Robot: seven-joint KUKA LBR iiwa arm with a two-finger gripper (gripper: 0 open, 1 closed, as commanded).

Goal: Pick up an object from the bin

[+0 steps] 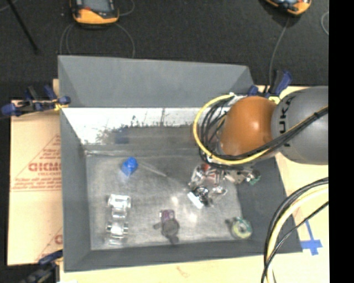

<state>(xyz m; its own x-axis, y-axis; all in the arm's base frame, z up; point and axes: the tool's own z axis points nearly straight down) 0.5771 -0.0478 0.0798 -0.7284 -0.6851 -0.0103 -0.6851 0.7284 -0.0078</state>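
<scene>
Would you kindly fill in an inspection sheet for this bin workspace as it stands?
Surface: grey metal bin, floor scuffed.
Job's things: blue lump back left; clear plastic piece front left; dark purple piece front middle; greenish ring front right.
Clutter: nothing seen.
Grippers: pincer low over the floor, right of centre, apart from all four things.
Cables: yellow and black cables looped round the orange wrist cover.
Surroundings: two orange-and-black devices on the dark floor behind the bin.
</scene>
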